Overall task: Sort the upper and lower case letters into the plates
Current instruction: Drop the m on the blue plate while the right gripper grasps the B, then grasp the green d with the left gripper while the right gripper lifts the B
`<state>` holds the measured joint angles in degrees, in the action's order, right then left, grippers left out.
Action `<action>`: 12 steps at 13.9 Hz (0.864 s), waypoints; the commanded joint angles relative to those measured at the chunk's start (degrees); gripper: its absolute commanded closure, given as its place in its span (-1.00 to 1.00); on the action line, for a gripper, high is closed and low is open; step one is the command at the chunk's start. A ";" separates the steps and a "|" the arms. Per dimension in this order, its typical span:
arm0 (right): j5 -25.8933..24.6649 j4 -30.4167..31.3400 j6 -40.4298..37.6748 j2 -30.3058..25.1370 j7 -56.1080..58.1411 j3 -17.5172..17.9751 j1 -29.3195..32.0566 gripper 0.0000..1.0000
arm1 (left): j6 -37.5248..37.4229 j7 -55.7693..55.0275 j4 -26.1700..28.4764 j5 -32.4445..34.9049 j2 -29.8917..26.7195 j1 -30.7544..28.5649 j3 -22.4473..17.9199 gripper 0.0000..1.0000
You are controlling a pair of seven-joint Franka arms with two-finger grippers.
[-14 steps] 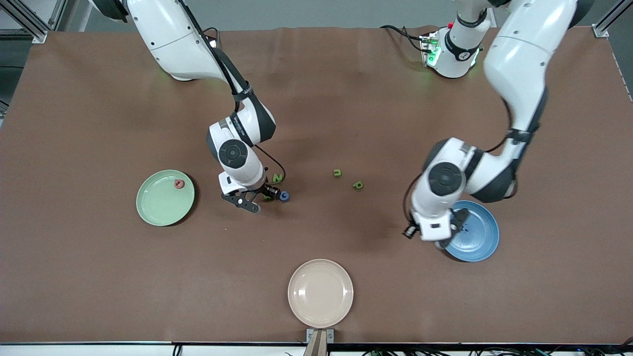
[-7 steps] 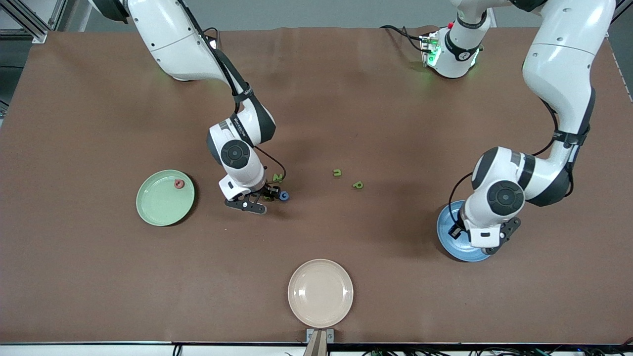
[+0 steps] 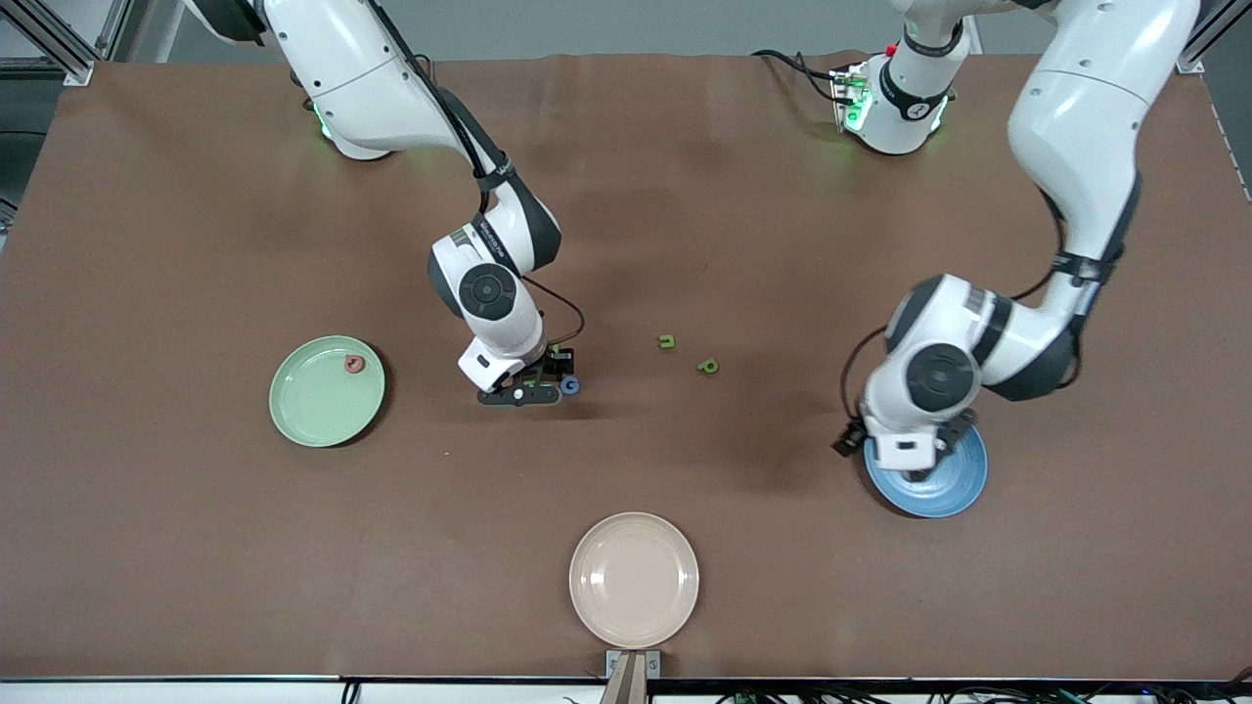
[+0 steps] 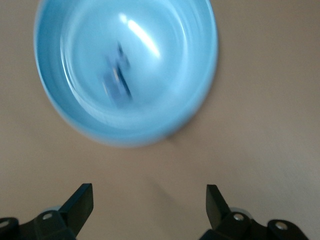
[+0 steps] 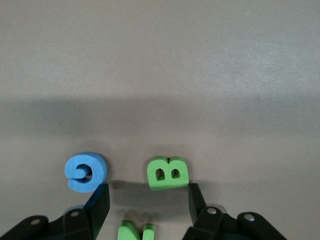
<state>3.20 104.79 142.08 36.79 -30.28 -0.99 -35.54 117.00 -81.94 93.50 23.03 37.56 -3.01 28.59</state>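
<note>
The green plate lies toward the right arm's end of the table with a small red letter near its rim at about two o'clock. The blue plate lies toward the left arm's end, and the left wrist view shows a dark blurred shape inside it, too smeared to read. The left gripper hangs over the table at the blue plate's edge, fingers spread wide and holding nothing. The right gripper is down at the table among three letters near the middle, its fingers partly open with the green B between their tips; I cannot tell whether they touch it. The B lies flat, its long axis running across the gap from one finger to the other. The blue G lies just outside one finger, and a green N sits partly hidden between the fingers, closer to the wrist. Two more green letters, a u and a p, lie apart nearer the left arm. A beige plate sits at the table's six o'clock edge, nearest the front camera.
</note>
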 commanded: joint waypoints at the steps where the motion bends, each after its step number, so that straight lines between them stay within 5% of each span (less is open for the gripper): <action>1: -0.74 -0.55 0.48 0.74 3.81 0.02 0.64 -0.43 | -0.73 -10.05 0.54 0.00 0.31 6.50 0.24 -0.98; 8: -0.92 -0.64 0.57 0.83 4.79 -0.24 1.88 -0.27 | 10.51 -28.09 4.05 0.52 3.75 14.87 0.24 -0.44; 12: -0.57 -0.73 0.92 1.44 4.35 -0.24 1.96 -0.09 | 16.32 -29.50 8.10 0.87 3.66 14.87 0.15 -0.36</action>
<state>3.12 104.77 142.35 37.26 -25.68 -1.74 -34.24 131.13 -110.33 99.51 23.04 42.14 12.15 28.85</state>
